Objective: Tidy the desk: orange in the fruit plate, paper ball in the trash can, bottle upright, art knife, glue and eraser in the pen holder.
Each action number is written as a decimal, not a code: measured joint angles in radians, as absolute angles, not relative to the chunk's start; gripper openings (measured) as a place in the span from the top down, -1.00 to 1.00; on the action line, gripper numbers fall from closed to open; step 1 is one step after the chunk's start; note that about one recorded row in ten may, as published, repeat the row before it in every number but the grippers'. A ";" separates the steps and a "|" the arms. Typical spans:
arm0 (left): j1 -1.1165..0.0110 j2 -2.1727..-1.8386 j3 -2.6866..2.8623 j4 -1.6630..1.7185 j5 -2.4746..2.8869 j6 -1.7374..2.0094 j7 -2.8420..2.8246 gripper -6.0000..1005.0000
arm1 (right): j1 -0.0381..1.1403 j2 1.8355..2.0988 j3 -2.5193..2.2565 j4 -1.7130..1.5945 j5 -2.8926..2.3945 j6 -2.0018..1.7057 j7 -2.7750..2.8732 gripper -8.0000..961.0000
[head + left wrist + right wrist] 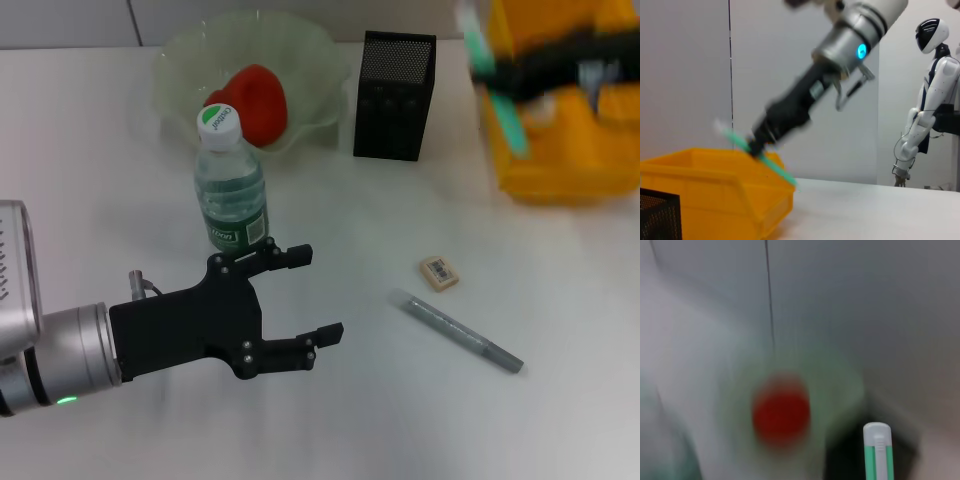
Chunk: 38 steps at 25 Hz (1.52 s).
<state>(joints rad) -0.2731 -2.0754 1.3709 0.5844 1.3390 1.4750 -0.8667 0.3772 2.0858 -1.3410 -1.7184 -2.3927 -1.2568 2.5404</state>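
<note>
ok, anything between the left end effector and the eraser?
Nothing visible. The left end effector, open, hovers near the bottle; the eraser lies on bare table ahead. The grey glue stick lies beside that path.

Left gripper [303, 300]: arm low, wrist level, fingers [285, 256] spread wide apart and pointing sideways, nothing between them. Right gripper [505, 80]: arm raised and angled steeply down, motion-blurred, fingers closed around a thin green stick that juts out past both sides of the fingertips.
</note>
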 joint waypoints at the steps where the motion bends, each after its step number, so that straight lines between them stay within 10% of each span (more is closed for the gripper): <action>1: -0.272 -2.075 1.373 0.584 1.339 1.474 -0.867 -0.71 | 0.314 2.086 -1.329 -1.703 -2.189 -1.115 2.391 0.63; 8: -0.272 -2.075 1.373 0.578 1.339 1.472 -0.867 -0.71 | 0.279 2.089 -1.348 -1.375 -1.475 -0.860 1.622 0.63; 16: -0.279 -2.074 1.370 0.559 1.339 1.471 -0.867 -0.71 | 0.579 2.082 -1.305 -0.581 -0.822 -0.905 0.866 0.62; 38: -0.281 -2.074 1.364 0.566 1.336 1.472 -0.867 -0.71 | 0.675 2.088 -1.287 -0.335 -0.839 -0.853 0.823 0.53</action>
